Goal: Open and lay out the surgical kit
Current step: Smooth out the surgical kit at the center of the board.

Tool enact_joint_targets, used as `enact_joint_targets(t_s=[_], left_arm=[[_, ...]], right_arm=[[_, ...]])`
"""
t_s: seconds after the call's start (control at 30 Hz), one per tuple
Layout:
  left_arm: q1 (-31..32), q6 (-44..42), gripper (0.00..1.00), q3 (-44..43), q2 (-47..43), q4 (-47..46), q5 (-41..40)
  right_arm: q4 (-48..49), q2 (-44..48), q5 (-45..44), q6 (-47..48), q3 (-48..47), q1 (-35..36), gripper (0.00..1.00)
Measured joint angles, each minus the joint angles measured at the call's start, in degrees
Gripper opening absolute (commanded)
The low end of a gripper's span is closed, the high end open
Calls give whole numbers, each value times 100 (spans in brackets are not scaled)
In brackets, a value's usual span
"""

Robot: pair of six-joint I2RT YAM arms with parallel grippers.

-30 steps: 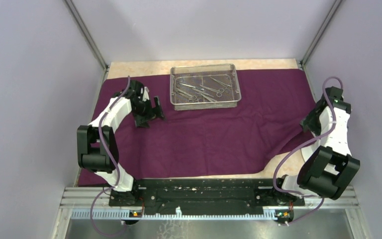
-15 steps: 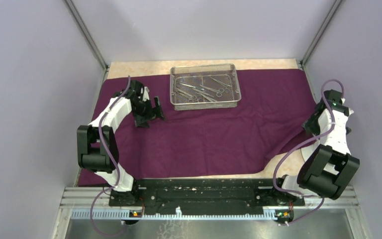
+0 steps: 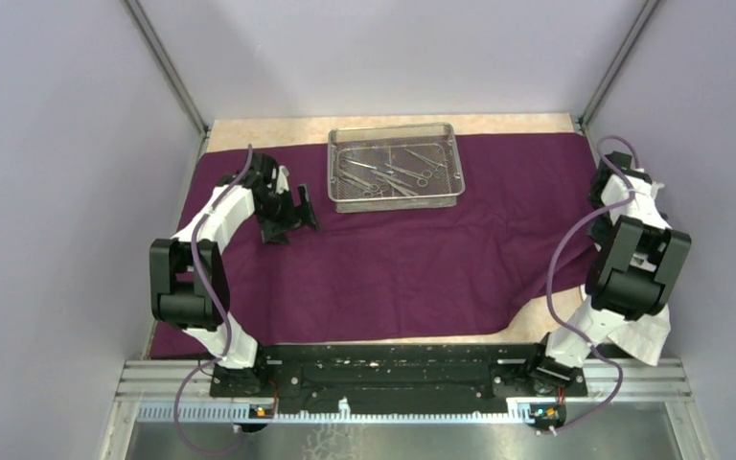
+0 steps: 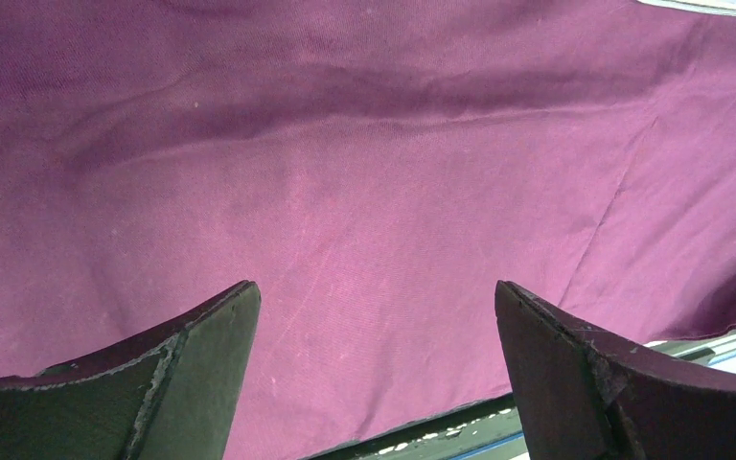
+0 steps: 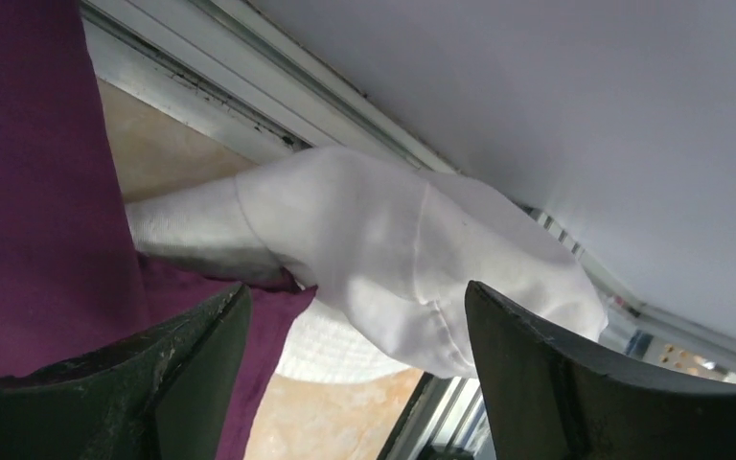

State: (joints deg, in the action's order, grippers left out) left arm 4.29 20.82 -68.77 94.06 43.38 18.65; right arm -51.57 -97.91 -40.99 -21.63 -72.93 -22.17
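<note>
The dark purple wrap (image 3: 412,259) lies spread over the table. The silver mesh tray (image 3: 336,172) stands on its far middle with several steel instruments (image 3: 388,174) inside. My left gripper (image 3: 292,218) is open and empty, just above the wrap left of the tray; the left wrist view shows its open jaws (image 4: 374,284) over bare purple cloth (image 4: 364,172). My right gripper (image 5: 355,287) is open and empty at the table's right edge, over the wrap's edge (image 5: 38,192). In the top view it is mostly hidden under its own arm (image 3: 632,249).
A white cloth (image 5: 393,249) lies bunched at the right edge by the metal frame rail (image 5: 249,67); it also shows in the top view (image 3: 647,335) at the near right. Bare tan tabletop (image 3: 278,129) shows behind the wrap. Walls close both sides.
My right arm has folded back and swung toward the far right edge, uncovering the white cloth at the near right. The left arm, tray and wrap have not moved.
</note>
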Motion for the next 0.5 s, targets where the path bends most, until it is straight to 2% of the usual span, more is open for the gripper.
enact_joint_targets(t_s=[0.17, 0.5], left_arm=[[0, -9, 99, -13, 22, 2, -2], [0, -79, 99, -66, 146, 7, 0]], right_arm=[[-11, -313, -280, 186, -68, 153, 85], [7, -234, -503, 411, 221, 219, 85]])
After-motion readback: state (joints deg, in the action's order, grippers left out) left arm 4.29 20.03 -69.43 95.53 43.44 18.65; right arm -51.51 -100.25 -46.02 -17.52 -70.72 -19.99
